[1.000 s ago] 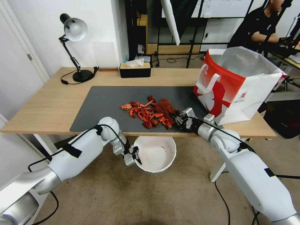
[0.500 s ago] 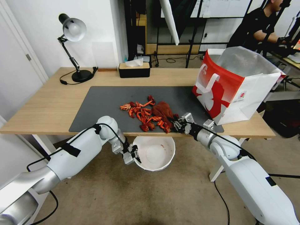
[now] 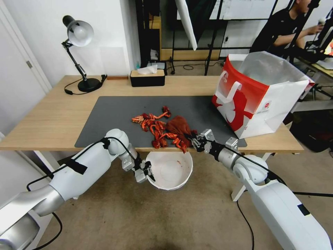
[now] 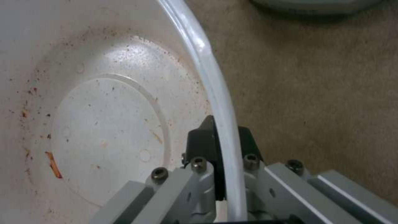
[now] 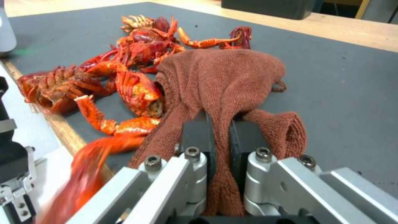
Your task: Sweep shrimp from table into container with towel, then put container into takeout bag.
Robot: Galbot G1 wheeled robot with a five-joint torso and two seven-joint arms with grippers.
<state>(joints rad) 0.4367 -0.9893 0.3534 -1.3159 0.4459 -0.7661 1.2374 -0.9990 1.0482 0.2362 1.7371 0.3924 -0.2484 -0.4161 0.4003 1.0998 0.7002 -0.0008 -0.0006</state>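
Red-orange shrimp (image 3: 156, 126) (image 5: 132, 74) lie in a heap on the dark mat of the table (image 3: 52, 118), reaching its front edge. One blurred shrimp (image 5: 83, 174) is tipping over the edge. The rust-red towel (image 3: 178, 125) (image 5: 224, 81) is bunched at the right side of the heap, and my right gripper (image 3: 195, 140) (image 5: 219, 140) is shut on it. My left gripper (image 3: 148, 172) (image 4: 222, 146) is shut on the rim of the white container (image 3: 170, 170) (image 4: 104, 124), held just below the table's front edge under the heap. The red and white takeout bag (image 3: 256, 93) stands open at the table's right end.
A desk lamp (image 3: 78, 52) and a black tissue box (image 3: 147, 77) stand along the table's far edge. A white table leg (image 3: 239, 189) is close to my right arm. Beige carpet (image 3: 156, 218) lies below the container.
My right gripper has dragged the towel and shrimp toward the front edge, pushing the heap up to it. The left gripper has moved the container slightly closer under the edge.
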